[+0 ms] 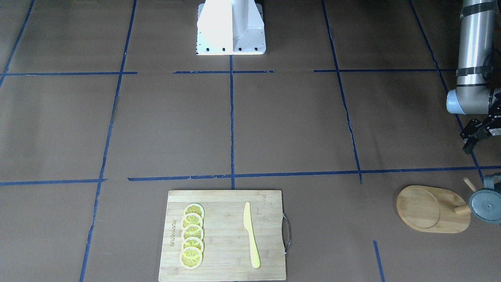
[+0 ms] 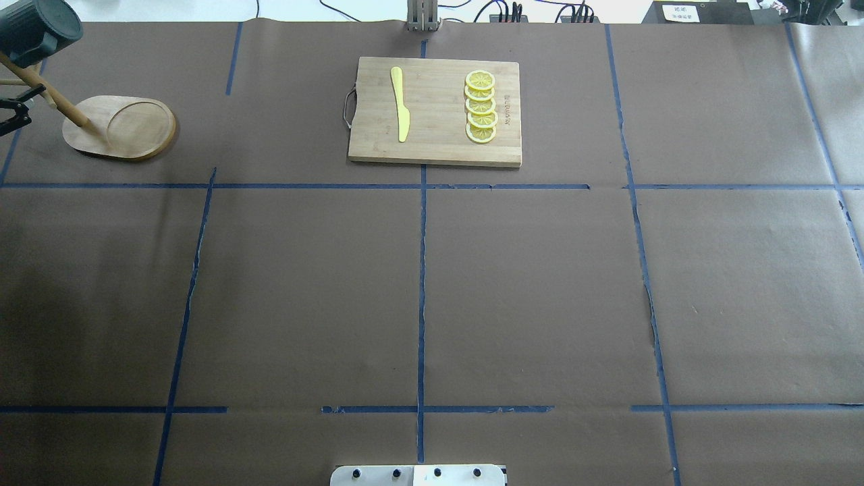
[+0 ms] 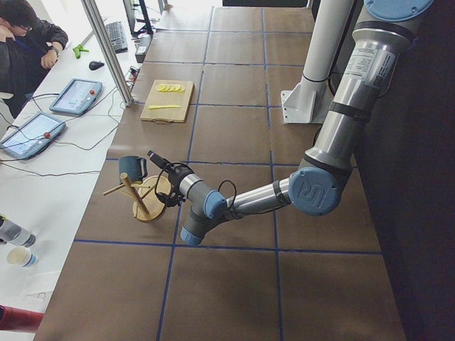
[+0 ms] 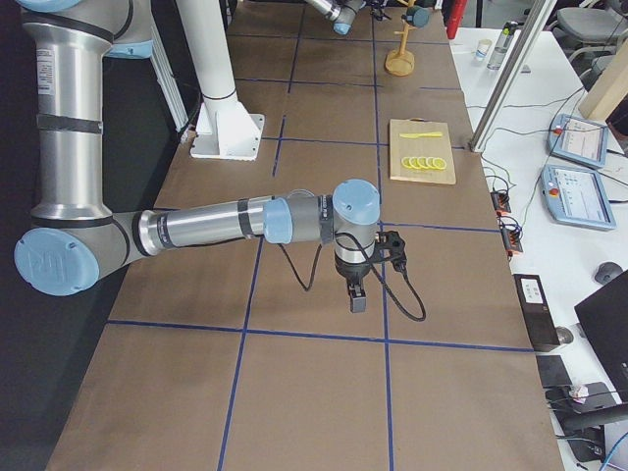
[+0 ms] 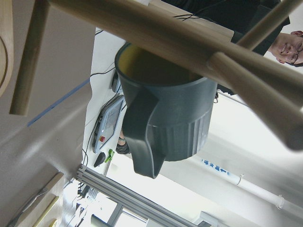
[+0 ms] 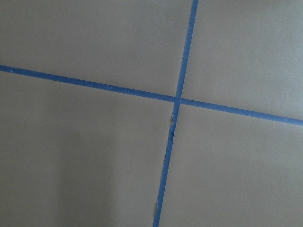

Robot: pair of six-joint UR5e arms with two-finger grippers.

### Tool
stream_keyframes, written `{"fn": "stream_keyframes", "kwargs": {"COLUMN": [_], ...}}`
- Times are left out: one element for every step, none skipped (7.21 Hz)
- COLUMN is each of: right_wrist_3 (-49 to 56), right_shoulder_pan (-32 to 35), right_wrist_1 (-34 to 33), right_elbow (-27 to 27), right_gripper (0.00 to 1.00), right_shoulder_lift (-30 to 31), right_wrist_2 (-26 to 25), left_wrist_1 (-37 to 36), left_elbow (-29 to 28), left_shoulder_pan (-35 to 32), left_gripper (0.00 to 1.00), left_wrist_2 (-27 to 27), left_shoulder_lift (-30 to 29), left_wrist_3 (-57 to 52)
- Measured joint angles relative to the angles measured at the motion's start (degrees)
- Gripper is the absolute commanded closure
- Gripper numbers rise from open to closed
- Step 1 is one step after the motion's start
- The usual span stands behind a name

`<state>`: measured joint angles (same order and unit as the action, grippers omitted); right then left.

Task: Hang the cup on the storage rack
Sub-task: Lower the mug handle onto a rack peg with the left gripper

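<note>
The left jaws (image 1: 468, 141) look spread and hold nothing. They hang near the storage rack (image 1: 430, 209) at the far left of the counter (image 2: 304, 283), apart from both it and the cup (image 5: 165, 118).

The cup is up on the rack's upper woodwork, off the counter, with its flat bottom turned outward in the front view. From the left wrist camera I see its handle (image 5: 142, 137) facing me, with no peg visibly through it, while dowels cross in front of the mouth. I cannot tell whether a peg sits inside the mouth or what exactly bears the weight.

I judge the task done or nearly so. If I had to reseat the cup, I would treat it as stiff, fairly heavy for its size and breakable, with a smooth glaze that may slip. The ribbed wall or the squarish handle should give the surest hold. The rack looks light, so a sideways tug could tip it.

What shows of the cup's yellowish inside is bare, and the round recess (image 2: 137, 121) in the rack's base holds nothing.

In the middle, the cutting board (image 2: 439, 145) carries a yellow knife (image 2: 401, 104) and 5 lemon slices (image 2: 480, 108) in an overlapping row.

The right jaws (image 4: 356, 297) point down over bare counter, well apart from everything. I cannot tell whether they are spread or closed.
</note>
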<state>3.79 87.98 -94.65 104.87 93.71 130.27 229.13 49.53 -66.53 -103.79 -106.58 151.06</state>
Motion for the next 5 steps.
{"fn": "stream_keyframes", "kwargs": {"right_wrist_3": [-0.01,-0.01,-0.01,-0.01,-0.01], "right_shoulder_pan": [0.00,0.00,0.00,0.00,0.00], "right_wrist_1": [-0.01,-0.03,-0.07,-0.09,-0.10], "right_elbow": [-0.04,-0.14,-0.30,-0.43,-0.61], "right_gripper": [0.00,0.00,0.00,0.00,0.00], "right_shoulder_lift": [0.07,0.09,0.09,0.08,0.08], "right_wrist_2": [0.04,0.06,0.07,0.07,0.07], "left_wrist_1": [-0.16,-0.59,-2.21,-5.69,-10.06], "left_elbow": [2.17,3.87,5.97,8.45,9.98], "left_shoulder_pan": [-0.99,-2.82,-5.05,-8.16,-11.73], "left_gripper": [0.00,0.00,0.00,0.00,0.00], "left_wrist_2": [-4.62,-9.66,-15.99,-24.64,-33.92], "left_shoulder_lift": [0.92,1.33,1.48,1.50,1.46], "left_wrist_3": [-3.32,-5.26,-8.48,-15.44,-25.14]}}
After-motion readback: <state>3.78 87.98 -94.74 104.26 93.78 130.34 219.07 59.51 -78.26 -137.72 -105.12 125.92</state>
